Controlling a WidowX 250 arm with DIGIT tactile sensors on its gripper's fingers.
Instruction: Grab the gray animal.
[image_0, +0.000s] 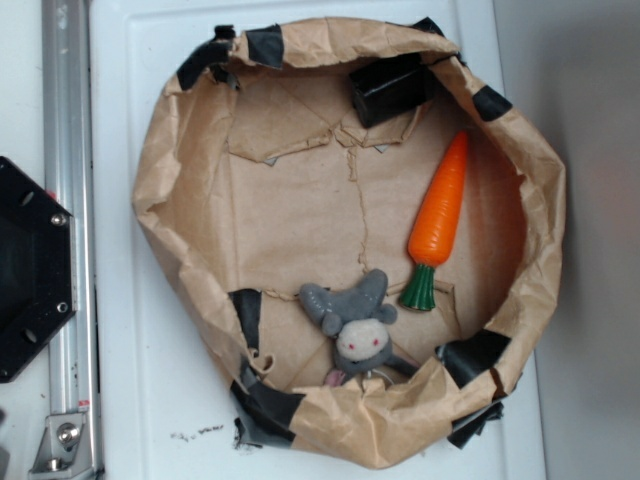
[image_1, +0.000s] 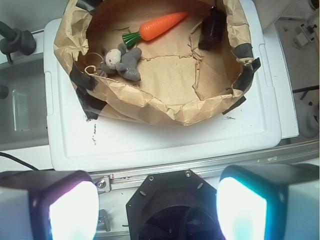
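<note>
Hovering well back w/ our gripper (image_1: 157, 202) spread open, nothing held, approach step not begun. Small gray plush animal w/ floppy ears (image_0: 356, 325) lies inside the crumpled brown paper bowl (image_0: 160, 160), near its taped rim, apart from the orange plastic carrot (image_0: 440, 215). Next, we judge: travel over bowl, descend onto plush body.

We count: one gray animal (image_0: 355, 322) | one orange carrot (image_0: 440, 218) | one black block (image_0: 390, 88) | one brown paper basin (image_0: 200, 300) | one white worktop (image_0: 150, 400) | two fingers (image_1: 70, 205), lit pads.
</note>
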